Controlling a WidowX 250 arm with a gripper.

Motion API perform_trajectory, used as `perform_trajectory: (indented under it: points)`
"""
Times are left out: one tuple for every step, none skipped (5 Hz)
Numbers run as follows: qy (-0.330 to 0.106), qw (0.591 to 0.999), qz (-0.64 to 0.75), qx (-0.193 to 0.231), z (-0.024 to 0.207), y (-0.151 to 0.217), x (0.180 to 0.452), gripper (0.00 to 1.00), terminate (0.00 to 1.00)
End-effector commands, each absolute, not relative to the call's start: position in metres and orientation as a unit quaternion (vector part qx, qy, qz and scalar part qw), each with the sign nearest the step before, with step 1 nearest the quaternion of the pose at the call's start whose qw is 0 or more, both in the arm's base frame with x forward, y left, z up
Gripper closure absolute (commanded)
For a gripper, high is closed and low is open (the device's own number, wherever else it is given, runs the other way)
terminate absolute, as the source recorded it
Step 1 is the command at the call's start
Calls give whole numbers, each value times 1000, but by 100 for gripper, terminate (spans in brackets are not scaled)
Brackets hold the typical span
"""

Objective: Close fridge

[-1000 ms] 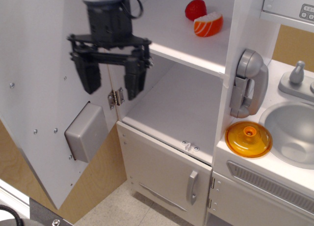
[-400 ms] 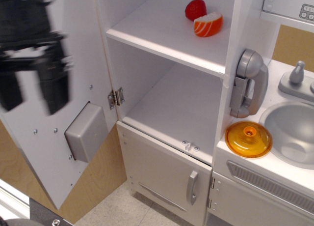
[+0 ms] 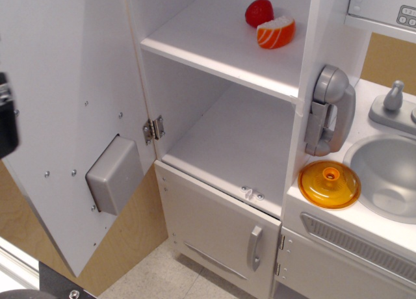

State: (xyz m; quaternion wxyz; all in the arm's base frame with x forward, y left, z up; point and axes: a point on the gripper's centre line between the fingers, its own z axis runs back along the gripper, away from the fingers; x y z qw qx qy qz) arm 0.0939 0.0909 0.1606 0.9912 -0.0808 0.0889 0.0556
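Observation:
The fridge [image 3: 227, 136] stands open, with two white shelves showing. Its large white door [image 3: 71, 84] is swung wide to the left, inner face toward me, with a grey box [image 3: 114, 174] on it and a metal hinge [image 3: 153, 128] at the cabinet edge. Only a dark sliver of my gripper [image 3: 6, 117] shows at the left edge, in front of the door's outer part. Its fingers are cut off by the frame, so I cannot tell whether it is open or shut.
A red toy [image 3: 259, 12] and an orange slice toy [image 3: 275, 32] lie on the upper shelf. A grey phone [image 3: 330, 110] hangs on the right wall. An orange lid [image 3: 329, 183], sink [image 3: 390, 175] and faucet [image 3: 393, 97] are right. A smaller lower door [image 3: 221, 234] sits below.
My gripper has moved left from in front of the hinge, across the door's inner face, to the frame's left edge. The door and toys have not moved.

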Motion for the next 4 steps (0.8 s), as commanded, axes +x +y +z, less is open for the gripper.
perform_trajectory:
  points:
    - [73, 996, 30, -52, 169, 113, 86, 0, 0]
    - [55, 997, 9, -47, 170, 126, 86, 0, 0]
    - [35, 998, -5, -52, 169, 144, 88, 0, 0]
    - [19, 999, -14, -48, 168, 159, 85, 0, 0]
